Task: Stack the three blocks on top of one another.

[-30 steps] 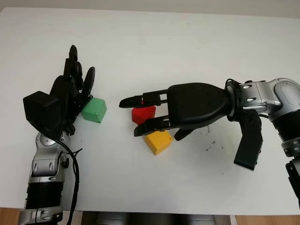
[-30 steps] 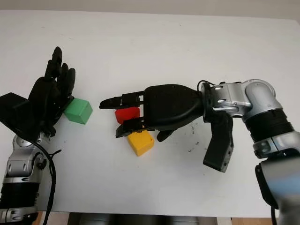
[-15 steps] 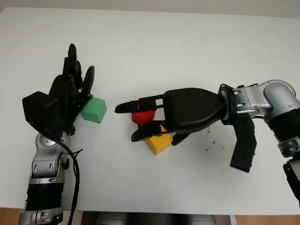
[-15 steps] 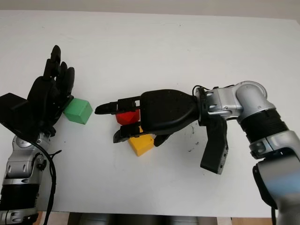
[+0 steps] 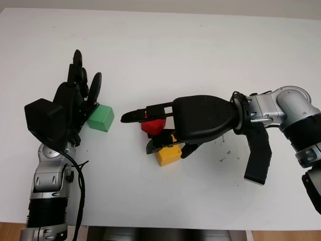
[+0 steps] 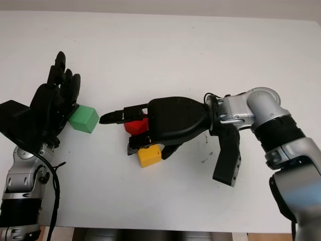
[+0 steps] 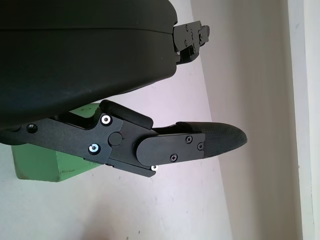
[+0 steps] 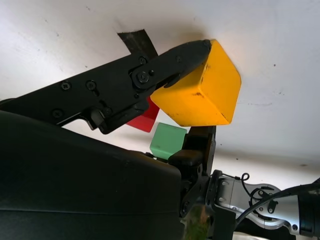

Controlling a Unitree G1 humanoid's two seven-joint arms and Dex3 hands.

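Right hand (image 5: 159, 131) closing on yellow block, slightly lower than a second ago; now overlapping yellow, contact unclear. Grasp looking imminent. Left hand (image 5: 75, 103) open, idling against green block (image 5: 101, 118), unstacked.

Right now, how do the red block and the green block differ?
The red block is on the table, just behind the yellow block; the green block sits flat on the white table. The red one is beneath the right hand's fingers, ungripped; the green one sits beside the open left hand, ungripped. Both look like small, similar-sized cubes.
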